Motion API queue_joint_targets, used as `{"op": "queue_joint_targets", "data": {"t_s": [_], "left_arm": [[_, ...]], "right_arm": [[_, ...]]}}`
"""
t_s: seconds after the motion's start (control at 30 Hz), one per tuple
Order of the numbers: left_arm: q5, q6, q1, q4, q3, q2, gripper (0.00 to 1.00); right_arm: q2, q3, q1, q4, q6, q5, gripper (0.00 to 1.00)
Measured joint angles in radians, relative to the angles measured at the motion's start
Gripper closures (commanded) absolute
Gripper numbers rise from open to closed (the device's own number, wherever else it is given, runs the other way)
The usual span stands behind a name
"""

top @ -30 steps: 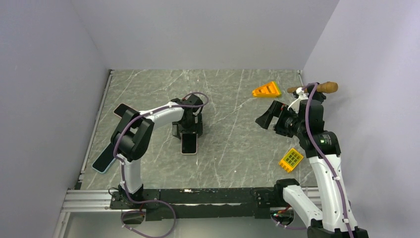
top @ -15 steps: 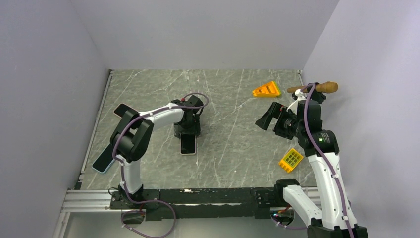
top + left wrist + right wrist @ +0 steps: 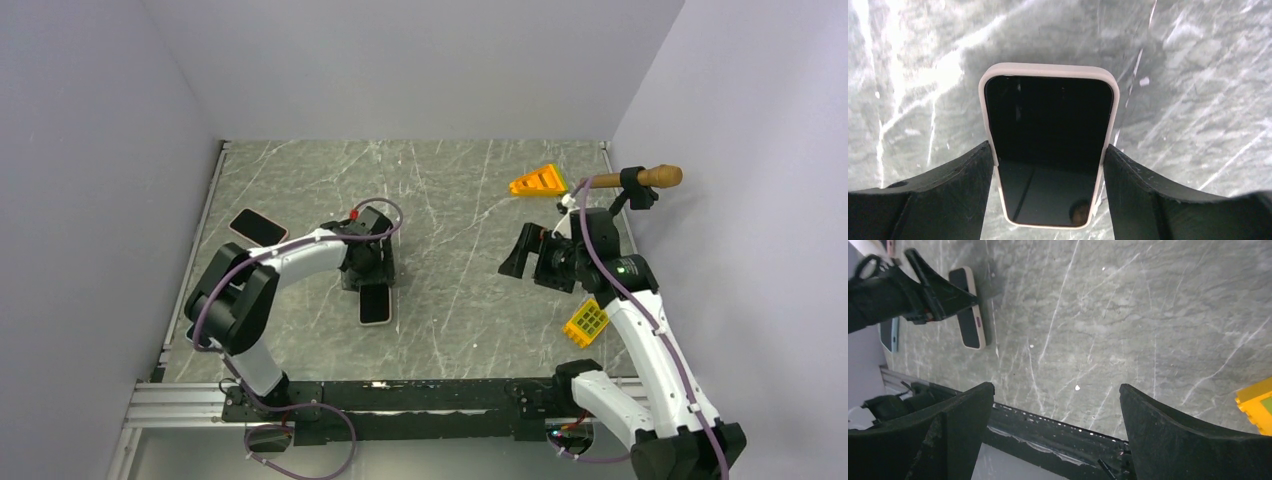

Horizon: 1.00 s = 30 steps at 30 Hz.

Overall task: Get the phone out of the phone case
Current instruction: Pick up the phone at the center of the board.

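Note:
The phone (image 3: 1048, 130), black screen up, sits in its pale pink case (image 3: 1048, 70). My left gripper (image 3: 1049, 150) is shut on the case, one finger pressed against each long side about midway along. From above, the cased phone (image 3: 375, 304) lies left of the table's middle, sticking out toward the near edge from the left gripper (image 3: 367, 274). Whether it is lifted off the marble I cannot tell. My right gripper (image 3: 522, 256) hangs open and empty to the right, well apart. The right wrist view shows the phone (image 3: 972, 327) at upper left.
A second phone (image 3: 258, 227) lies at the back left, and a bluish one (image 3: 889, 334) by the left wall. An orange wedge (image 3: 538, 181) and a wooden-handled tool (image 3: 640, 178) are at the back right. A yellow block (image 3: 587, 322) is near the right arm.
The left jaws closed onto the case's sides and the arm drew the phone slightly toward the near left. The right arm swung left and lower, jaws still wide.

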<state>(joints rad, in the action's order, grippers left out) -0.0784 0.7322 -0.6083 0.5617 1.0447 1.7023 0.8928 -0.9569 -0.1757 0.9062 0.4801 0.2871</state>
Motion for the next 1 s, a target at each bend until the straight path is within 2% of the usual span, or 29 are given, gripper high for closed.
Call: {"op": "queue_joint_targets", "data": {"t_s": [0.33,0.57,0.7,0.83,0.93,1.0], "left_arm": [[0.059,0.131,-0.001,-0.013,-0.083,-0.264,1.0],[0.171,0.304,-0.001,-0.115,-0.22,-0.428,1.0],[0.21,0.368,-0.001,-0.125,-0.24,-0.446,1.0],[0.229,0.417,-0.001,-0.125,-0.24,-0.478,1.0],[0.245,0.439,-0.001,-0.13,-0.24,-0.499,1.0],[0.254,0.443,-0.001,-0.131,-0.24,-0.505,1.0]], "right_arm": [[0.09,0.092,-0.175,-0.101,0.057,-0.043,0.0],[0.196,0.099,-0.43,-0.22,0.124,-0.109,0.03],[0.235,0.109,-0.595,-0.352,0.161,-0.126,0.13],[0.27,0.119,-0.709,-0.476,0.183,-0.13,0.23],[0.322,0.116,-0.777,-0.537,0.188,-0.148,0.41],[0.359,0.116,-0.81,-0.566,0.196,-0.159,0.46]]}}
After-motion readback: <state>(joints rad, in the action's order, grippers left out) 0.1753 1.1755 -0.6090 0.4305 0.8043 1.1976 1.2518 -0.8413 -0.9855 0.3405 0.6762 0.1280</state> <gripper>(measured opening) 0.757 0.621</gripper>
